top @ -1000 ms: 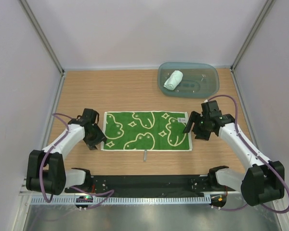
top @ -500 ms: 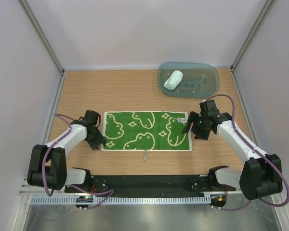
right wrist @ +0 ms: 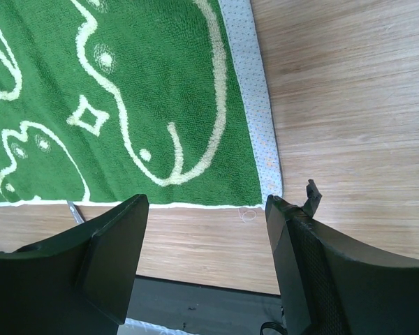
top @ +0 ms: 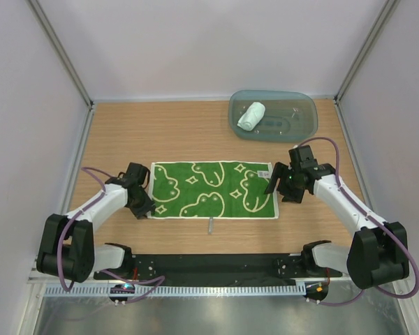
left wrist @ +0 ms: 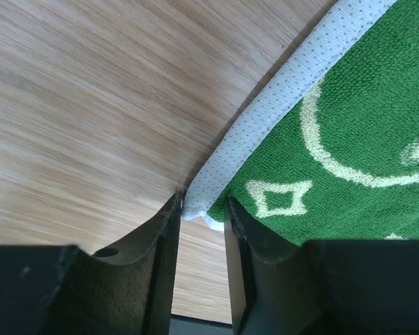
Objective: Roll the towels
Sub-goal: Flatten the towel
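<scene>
A green towel [top: 211, 190] with pale line drawings and a white dotted edging lies flat in the middle of the table. My left gripper [top: 145, 208] is low at its front left corner. In the left wrist view [left wrist: 202, 202] the jaws stand narrow, with the towel's [left wrist: 349, 139] white corner between the closing tips, not yet pinched. My right gripper [top: 279, 187] hovers open over the towel's front right corner; the right wrist view [right wrist: 206, 209] shows the towel [right wrist: 126, 91] and bare wood between the wide jaws. A rolled pale white towel [top: 251, 115] lies in the teal tray [top: 300, 122].
The teal tray stands at the back right of the table. A small grey strip [top: 210, 225] lies on the wood just in front of the green towel. A black rail [top: 209, 265] runs along the near edge. Walls enclose the table on three sides.
My left gripper has moved slightly right and down onto the towel's front left corner. The right gripper has barely shifted. The towel has not moved.
</scene>
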You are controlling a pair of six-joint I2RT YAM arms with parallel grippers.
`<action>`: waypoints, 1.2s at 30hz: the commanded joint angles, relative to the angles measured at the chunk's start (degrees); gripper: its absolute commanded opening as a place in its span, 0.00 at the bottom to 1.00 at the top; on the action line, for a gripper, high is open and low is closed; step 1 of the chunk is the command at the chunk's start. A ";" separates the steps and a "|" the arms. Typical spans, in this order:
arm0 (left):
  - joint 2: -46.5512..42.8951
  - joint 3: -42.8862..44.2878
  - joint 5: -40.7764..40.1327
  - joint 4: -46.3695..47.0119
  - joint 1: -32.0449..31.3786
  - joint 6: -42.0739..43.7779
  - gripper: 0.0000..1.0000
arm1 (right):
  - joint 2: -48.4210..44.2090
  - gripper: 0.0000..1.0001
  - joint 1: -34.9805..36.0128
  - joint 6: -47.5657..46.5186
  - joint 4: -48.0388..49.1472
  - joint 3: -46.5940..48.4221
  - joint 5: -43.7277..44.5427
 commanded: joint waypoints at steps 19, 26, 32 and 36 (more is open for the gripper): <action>-1.69 2.99 -1.48 -2.19 -0.26 0.02 0.00 | 2.49 0.73 0.14 4.70 4.43 -4.60 -0.88; -2.31 3.26 -1.93 -2.73 -0.26 0.81 0.00 | -0.85 0.66 0.14 6.90 2.06 -8.56 3.44; -2.13 3.25 -0.95 -2.11 -0.26 0.81 0.00 | -1.73 0.62 0.05 8.04 2.76 -11.72 3.09; -2.13 3.34 -0.96 -2.02 -0.34 1.25 0.00 | 0.11 0.56 0.14 8.31 4.16 -11.81 3.18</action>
